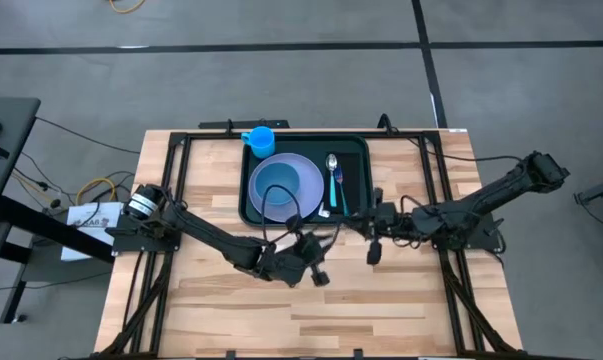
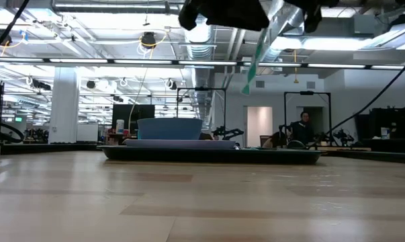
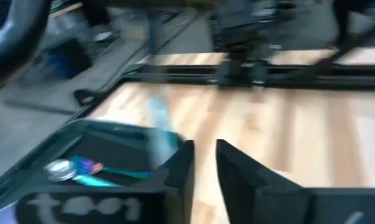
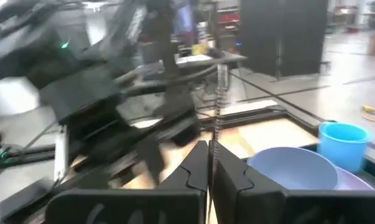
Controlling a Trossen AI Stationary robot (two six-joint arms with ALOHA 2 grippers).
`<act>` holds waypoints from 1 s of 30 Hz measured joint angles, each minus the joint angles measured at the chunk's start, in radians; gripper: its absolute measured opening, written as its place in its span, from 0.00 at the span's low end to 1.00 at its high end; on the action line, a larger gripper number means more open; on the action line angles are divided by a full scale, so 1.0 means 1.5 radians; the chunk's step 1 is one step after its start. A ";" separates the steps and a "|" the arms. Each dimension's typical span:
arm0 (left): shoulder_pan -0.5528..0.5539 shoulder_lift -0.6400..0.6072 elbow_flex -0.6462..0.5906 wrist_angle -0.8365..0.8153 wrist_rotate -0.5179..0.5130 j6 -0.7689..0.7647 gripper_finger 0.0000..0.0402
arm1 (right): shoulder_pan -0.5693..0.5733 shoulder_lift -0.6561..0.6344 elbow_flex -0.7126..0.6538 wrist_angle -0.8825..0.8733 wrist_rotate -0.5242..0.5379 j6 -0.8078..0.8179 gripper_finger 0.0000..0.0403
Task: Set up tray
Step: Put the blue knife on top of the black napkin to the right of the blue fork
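The dark green tray [image 1: 356,150] lies at the table's far middle. On it are a purple plate [image 1: 311,195], a blue bowl [image 1: 276,185] and a blue cup [image 1: 259,138]. A teal-handled spoon [image 1: 335,180] lies on the tray's right side, also seen as the spoon [image 3: 69,168]. My right gripper [image 1: 364,226] hovers by the tray's near right corner, shut on a thin teal-handled utensil [image 4: 219,87]. My left gripper [image 1: 319,268] hovers just near of the tray with its fingers [image 3: 237,177] slightly apart and nothing between them. My right gripper [image 4: 211,163] pinches the thin utensil between its two fingers at the stretch [image 4: 214,144] right at their tips. The rest sticks out past the fingertips. It is lifted clear of the table, and its teal handle [image 2: 254,60] hangs slanted above the tray; which end is held I cannot tell.
Bare wooden tabletop [image 1: 381,310] spreads across the near half and to both sides of the tray. Black frame rails [image 1: 171,190] run along the table's left and right edges. A person [image 2: 301,128] shows in the room far behind.
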 joint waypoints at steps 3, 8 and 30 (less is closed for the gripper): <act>-0.008 0.001 -0.001 0.015 0.056 0.041 0.21 | -0.001 -0.034 0.000 -0.045 0.012 0.004 0.00; -0.009 0.001 -0.001 0.053 0.102 0.117 0.30 | -0.013 -0.080 0.001 -0.130 0.006 0.038 0.00; -0.060 -0.169 0.000 -0.070 0.407 0.298 0.33 | -0.593 -0.062 0.085 -0.454 -0.631 0.151 0.00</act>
